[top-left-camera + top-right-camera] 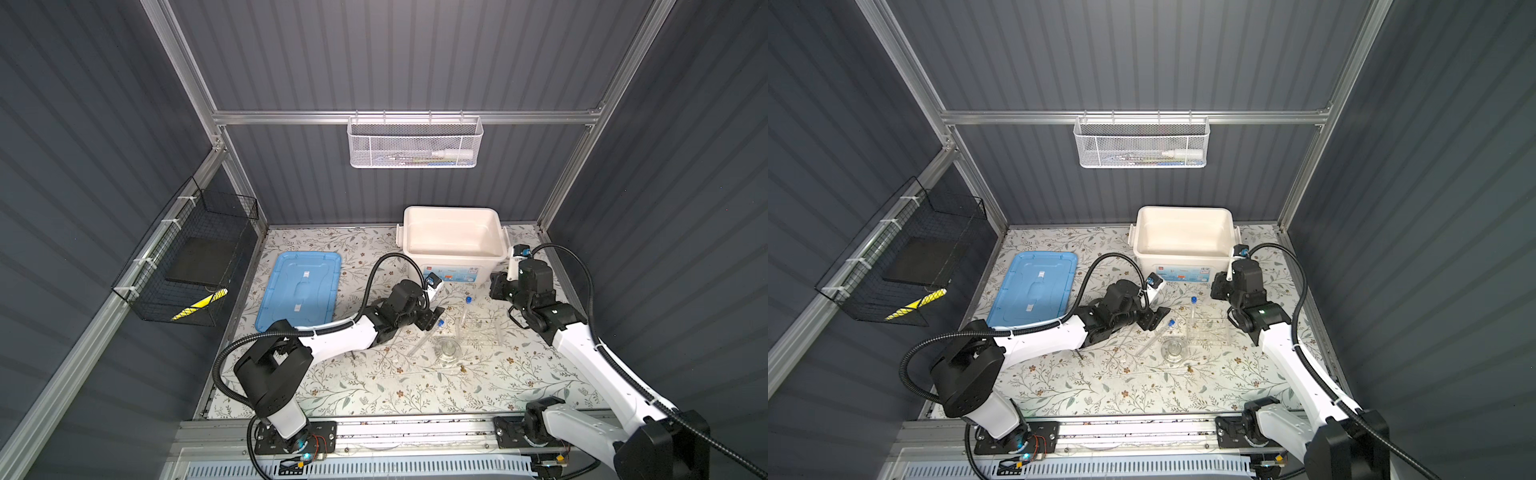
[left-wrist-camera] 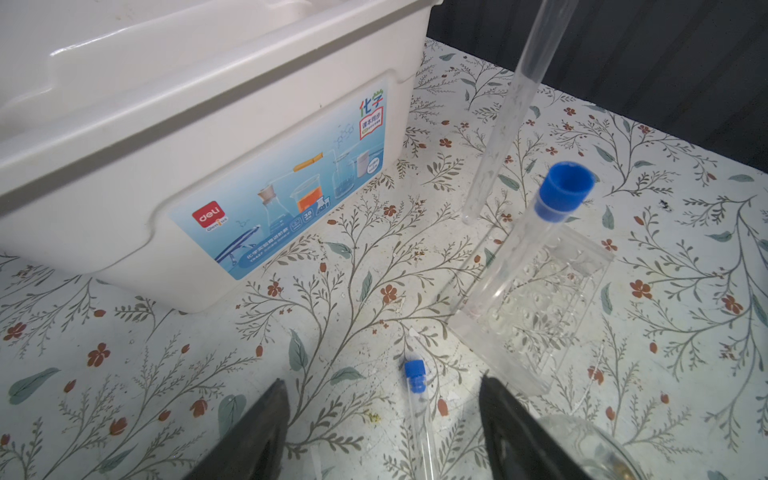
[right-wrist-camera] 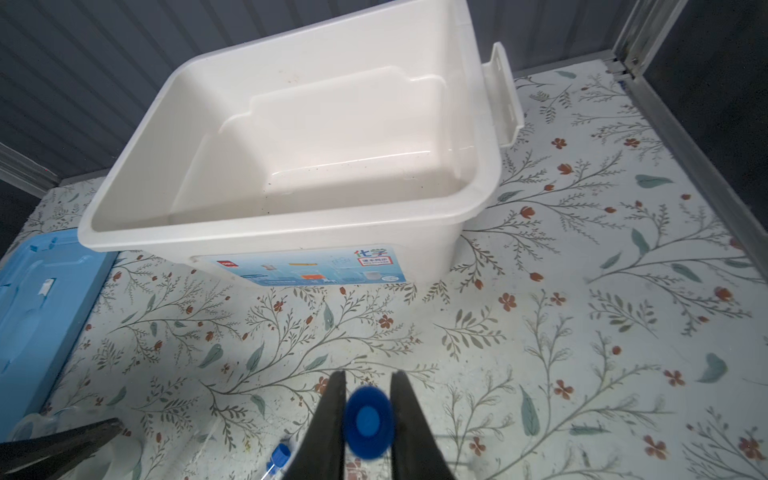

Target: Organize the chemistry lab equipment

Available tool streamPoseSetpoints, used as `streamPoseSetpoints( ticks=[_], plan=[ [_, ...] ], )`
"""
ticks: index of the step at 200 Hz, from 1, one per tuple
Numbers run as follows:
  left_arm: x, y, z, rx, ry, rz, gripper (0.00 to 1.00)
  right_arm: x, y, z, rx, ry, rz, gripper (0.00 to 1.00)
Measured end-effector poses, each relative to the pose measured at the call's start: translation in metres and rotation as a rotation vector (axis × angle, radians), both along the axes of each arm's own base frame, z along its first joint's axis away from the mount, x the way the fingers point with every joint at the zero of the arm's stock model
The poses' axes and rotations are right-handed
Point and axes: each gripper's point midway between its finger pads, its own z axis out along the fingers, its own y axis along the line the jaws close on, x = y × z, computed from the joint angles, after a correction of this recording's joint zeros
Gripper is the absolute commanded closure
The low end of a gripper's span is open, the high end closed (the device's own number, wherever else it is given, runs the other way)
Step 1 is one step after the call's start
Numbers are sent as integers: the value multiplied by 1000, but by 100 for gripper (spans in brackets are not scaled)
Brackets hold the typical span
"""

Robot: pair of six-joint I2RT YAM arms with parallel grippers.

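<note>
One blue-capped test tube [image 3: 369,422] is pinched by its cap btwn the closed-in fingers of the R gripper [image 3: 368,376] and is held up in front of the white box [image 3: 291,232]. In the left wrist view its clear body is seen hanging upright beyond the rack, top out of frame. Whether its rounded end touches the table can't be told.

A 2nd capped tube [image 2: 521,253] stands tilted, cap up, at one end of the clear plastic rack [image 1: 482,332]. Whether it is seated in a hole can't be told.

A 3rd tube [image 2: 420,424] lies flat on the floral table cover [image 1: 374,386]. It is framed by the widely spread fingers of the L gripper [image 2: 382,380], apart from both; nothing is gripped. A round glass vessel [image 1: 448,351] is set just in front of the rack.

On the box's front label [image 2: 282,195], "deli" is read in white on a red badge and "化学" in large characters at the opposite upper corner. The smaller print is too fine to read. A blue lid [image 1: 299,291] lies flat, well apart from the box.
</note>
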Motion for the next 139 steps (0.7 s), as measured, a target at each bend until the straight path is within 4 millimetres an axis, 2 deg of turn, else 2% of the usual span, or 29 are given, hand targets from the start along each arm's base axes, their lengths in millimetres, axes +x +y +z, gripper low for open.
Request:
streamPoseSetpoints(
  ticks=[41,101,139],
  plan=[
    [-1,0,0,-5,6,0,26,-13,-7,-9,-45,10,-32,85],
    [-1,0,0,-9,13,4,26,-32,16,-11,-128,-16,14,85],
    [-1,1,-2,-9,21,8,26,-37,21,-16,-167,-17,18,85]
  ],
)
